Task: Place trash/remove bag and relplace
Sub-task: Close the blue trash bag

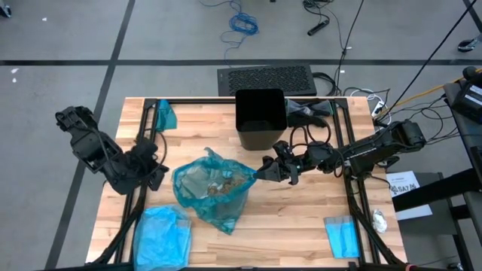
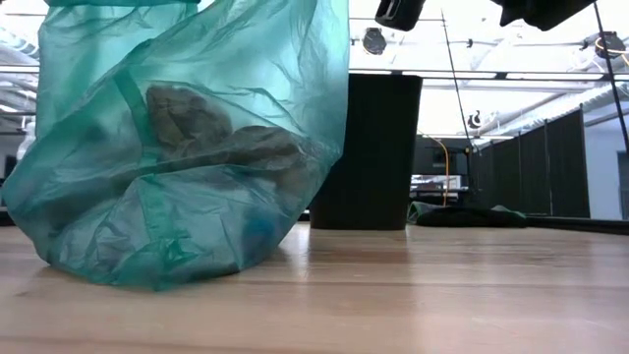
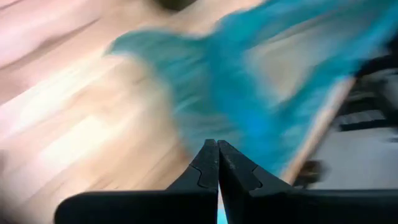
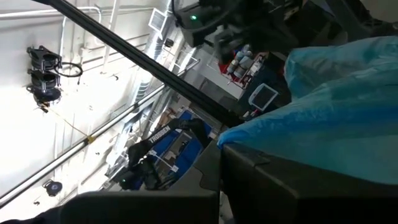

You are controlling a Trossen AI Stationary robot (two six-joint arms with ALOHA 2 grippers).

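The teal-green bag (image 1: pixel 213 190) stands on its bottom at the table's middle, its mouth open upward. Brown crumpled trash (image 1: pixel 218 184) lies inside and shows through the plastic in the low view (image 2: pixel 201 133). My right gripper (image 1: pixel 265 171) is at the bag's right rim, shut on it. My left gripper (image 1: pixel 160 177) is just off the bag's left side, shut and empty, as the left wrist view (image 3: pixel 217 158) shows. The black bin (image 1: pixel 260 119) stands upright behind the bag. My right gripper holds the bag's upper rim on its right side (image 1: pixel 253 175), coming level from the table's right. In the right wrist view the teal plastic (image 4: pixel 323 118) lies beyond the fingers and meets them at their tips. The bag's bottom (image 2: pixel 147 265) rests on the table.
A paler sky-blue plastic bag (image 1: pixel 162 235) lies at the near left. A folded blue piece (image 1: pixel 343 236) lies at the near right, and a small teal piece (image 1: pixel 166 117) at the far left. Dark cloth (image 1: pixel 309 111) lies right of the bin.
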